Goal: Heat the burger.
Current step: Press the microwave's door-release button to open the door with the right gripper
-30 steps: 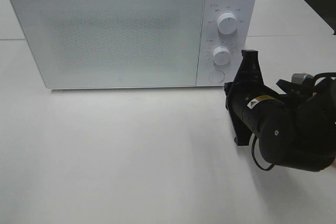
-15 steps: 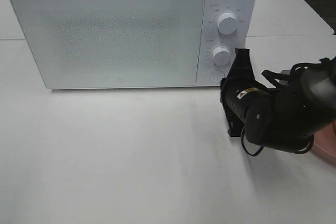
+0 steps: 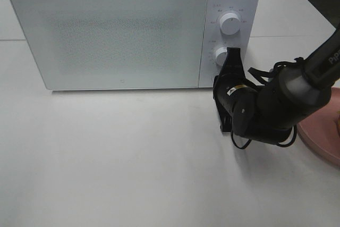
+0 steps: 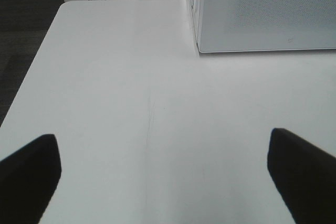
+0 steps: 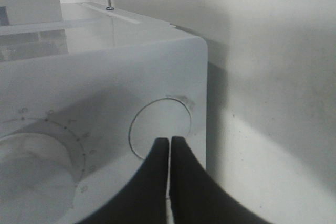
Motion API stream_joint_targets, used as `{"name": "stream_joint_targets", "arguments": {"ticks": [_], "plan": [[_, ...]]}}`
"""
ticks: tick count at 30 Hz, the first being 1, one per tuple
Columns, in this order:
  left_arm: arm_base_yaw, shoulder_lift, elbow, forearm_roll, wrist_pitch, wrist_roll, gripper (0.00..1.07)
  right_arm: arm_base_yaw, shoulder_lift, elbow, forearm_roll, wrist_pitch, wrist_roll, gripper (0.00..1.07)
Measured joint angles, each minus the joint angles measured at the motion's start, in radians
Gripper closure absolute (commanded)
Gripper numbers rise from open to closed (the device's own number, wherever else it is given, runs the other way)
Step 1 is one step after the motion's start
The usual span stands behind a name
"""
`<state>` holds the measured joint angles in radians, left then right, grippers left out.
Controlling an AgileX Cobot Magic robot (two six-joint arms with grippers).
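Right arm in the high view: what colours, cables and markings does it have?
The right arm is black, with rounded glossy joint housings. A small yellow label sits on the wrist, thin black cables loop beside it, and white lettering runs along the upper link. Its fingers are black.

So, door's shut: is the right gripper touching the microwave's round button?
Cannot tell. Right wrist view: right gripper overlaps the round button rim, depth unclear; high view hides it.
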<state>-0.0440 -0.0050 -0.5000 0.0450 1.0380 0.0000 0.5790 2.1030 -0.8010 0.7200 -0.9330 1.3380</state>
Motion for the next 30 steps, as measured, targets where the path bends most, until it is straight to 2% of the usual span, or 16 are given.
{"name": "stream_joint_targets", "arguments": {"ticks": [30], "plan": [[0.0,0.0,0.0,0.0,0.0,0.0,0.07,-0.029,0.058,-0.094,0.042,0.022,-0.044,1.07]]}}
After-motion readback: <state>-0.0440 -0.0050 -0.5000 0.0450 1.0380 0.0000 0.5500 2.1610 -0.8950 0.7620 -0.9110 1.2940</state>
